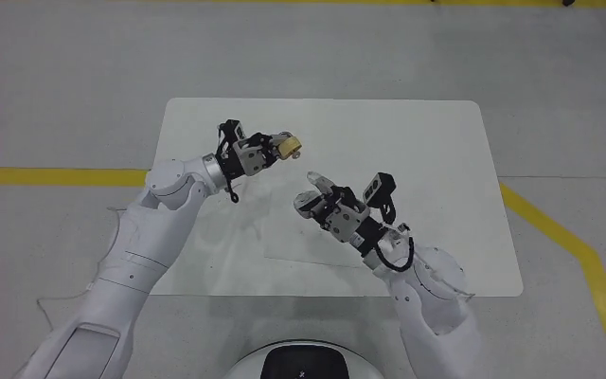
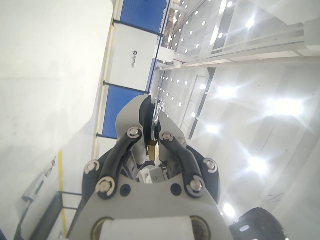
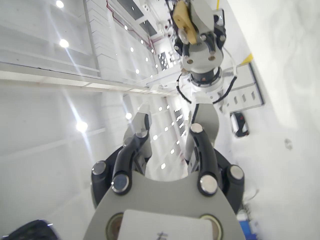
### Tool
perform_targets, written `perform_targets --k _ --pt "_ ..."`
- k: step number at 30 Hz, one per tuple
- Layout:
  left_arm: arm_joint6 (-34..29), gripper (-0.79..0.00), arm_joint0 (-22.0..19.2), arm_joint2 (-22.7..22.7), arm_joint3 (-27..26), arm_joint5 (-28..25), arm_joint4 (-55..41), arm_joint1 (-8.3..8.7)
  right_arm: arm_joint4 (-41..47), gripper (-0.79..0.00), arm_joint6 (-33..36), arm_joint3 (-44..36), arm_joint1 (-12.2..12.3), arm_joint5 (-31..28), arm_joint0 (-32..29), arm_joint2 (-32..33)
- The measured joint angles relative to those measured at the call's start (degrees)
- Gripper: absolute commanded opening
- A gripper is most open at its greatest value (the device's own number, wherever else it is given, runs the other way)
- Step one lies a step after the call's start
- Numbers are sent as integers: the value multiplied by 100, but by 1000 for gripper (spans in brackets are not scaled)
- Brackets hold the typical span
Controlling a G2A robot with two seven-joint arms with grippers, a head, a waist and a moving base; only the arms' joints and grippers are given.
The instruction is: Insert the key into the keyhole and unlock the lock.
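Observation:
A brass padlock (image 1: 289, 145) is held above the white table (image 1: 445, 142), my left gripper (image 1: 277, 148) shut on it. In the left wrist view the lock's brass body (image 2: 152, 151) sits between the closed fingers, with its silver shackle (image 2: 158, 109) at their tips. The right wrist view faces the same lock (image 3: 183, 21), and the round silver head of the key sticks out of it. My right gripper (image 1: 311, 189) hovers a short way from the lock, pointing toward it. Its fingers (image 3: 140, 125) stand open in the right wrist view with nothing between them.
A thin clear sheet (image 1: 303, 248) lies flat on the table under the right arm. A small grey speck (image 3: 288, 143) rests on the tabletop; I cannot tell what it is. Yellow floor tape (image 1: 66, 176) runs beside the table.

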Motion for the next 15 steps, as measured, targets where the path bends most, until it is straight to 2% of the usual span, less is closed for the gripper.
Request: perform_targets --k 2,9,10,11,12,14,15 --pt "58 -785 159 -47 -219 -15 88 23 255 0 51 12 2 123 8 19" --pt "45 -785 162 -43 -217 9 84 23 55 0 -1 17 1 -49 -3 -17" --pt "77 -785 183 -46 -245 -11 97 23 111 -102 1 44 -1 -89 -16 -24" --pt "174 -785 236 -60 -324 -84 143 24 292 -336 -27 104 -9 -198 -29 2" --pt "271 -785 286 -78 -400 -167 204 27 464 -431 -94 157 -20 -329 -30 46" --pt "495 -785 416 -118 -586 -373 395 37 750 -511 -185 269 -33 -584 -15 74" --pt "578 -785 467 -127 -655 -426 489 43 801 -526 -169 327 -33 -630 1 54"
